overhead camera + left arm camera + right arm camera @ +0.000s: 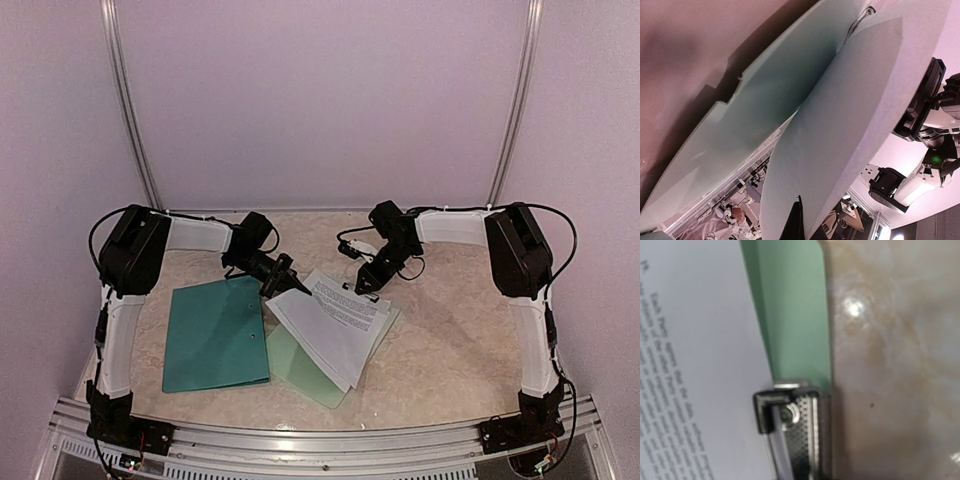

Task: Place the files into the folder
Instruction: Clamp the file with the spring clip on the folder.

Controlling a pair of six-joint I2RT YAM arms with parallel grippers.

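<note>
Teal folder [215,335] lies flat on the worktop [450,350], just left of the files [335,318], long axis near-to-far. Left hand [290,282], closed, hangs at the folder's far right corner, nearer it than the right hand [366,289], which sits at the files' far edge; cannot tell if that one is open or closed.

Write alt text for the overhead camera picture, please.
Printed sheets lie on a pale green clipboard, a dark teal folder flat beside them. The left gripper and right gripper reach down near the sheets' far edge.
</note>
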